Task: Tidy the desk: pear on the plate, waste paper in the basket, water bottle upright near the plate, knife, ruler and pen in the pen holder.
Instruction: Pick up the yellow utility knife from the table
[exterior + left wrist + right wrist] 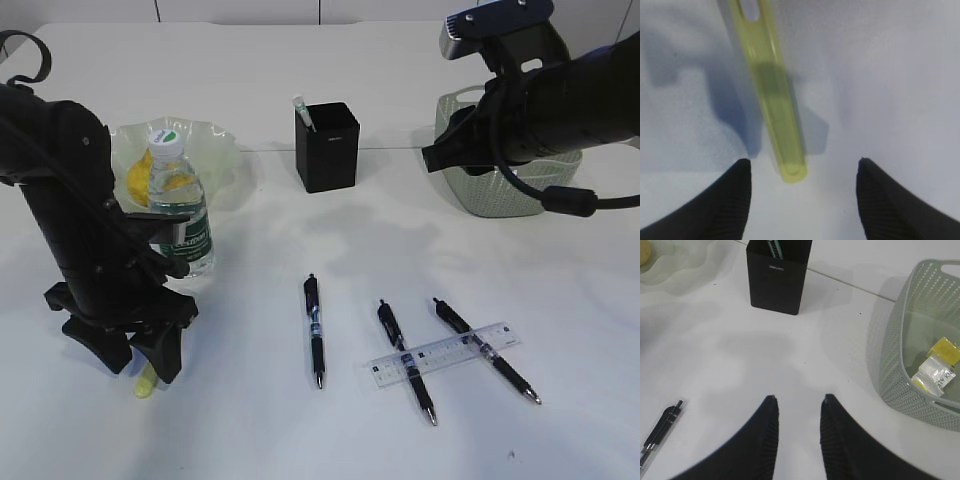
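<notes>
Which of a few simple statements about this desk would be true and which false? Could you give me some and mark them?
1. Three pens lie loose on the desk. True.
2. The ruler lies across two of the pens. True.
3. The water bottle lies on its side. False: it stands upright beside the plate.
4. The basket has nothing in it. False: paper scraps lie inside.
5. The left gripper is clamped on the yellow-green knife. False: its jaws stand open on either side of the end.
</notes>
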{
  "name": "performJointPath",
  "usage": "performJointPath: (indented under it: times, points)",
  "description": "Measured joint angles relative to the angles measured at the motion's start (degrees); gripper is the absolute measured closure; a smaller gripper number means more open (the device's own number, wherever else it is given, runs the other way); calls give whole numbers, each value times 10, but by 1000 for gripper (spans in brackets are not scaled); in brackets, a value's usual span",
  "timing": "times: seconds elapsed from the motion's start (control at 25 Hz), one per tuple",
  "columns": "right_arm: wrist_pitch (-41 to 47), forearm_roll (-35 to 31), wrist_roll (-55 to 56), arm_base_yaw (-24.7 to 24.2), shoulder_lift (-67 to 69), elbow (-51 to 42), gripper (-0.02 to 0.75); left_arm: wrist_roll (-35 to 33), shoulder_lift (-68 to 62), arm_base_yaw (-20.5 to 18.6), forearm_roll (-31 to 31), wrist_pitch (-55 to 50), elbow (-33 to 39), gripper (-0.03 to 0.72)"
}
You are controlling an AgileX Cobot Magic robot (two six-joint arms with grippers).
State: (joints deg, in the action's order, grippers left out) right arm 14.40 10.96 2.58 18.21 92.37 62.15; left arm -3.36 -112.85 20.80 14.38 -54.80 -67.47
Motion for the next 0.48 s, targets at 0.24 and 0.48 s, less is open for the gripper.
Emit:
performJointPath:
  times: [0.24, 0.48]
  points:
    - [0, 0, 0, 0, 0, 0, 520, 0, -5, 0, 0, 1, 0, 223]
    - [-3, 0, 0, 0, 0, 0, 520, 0, -6, 0, 0, 10, 0, 223]
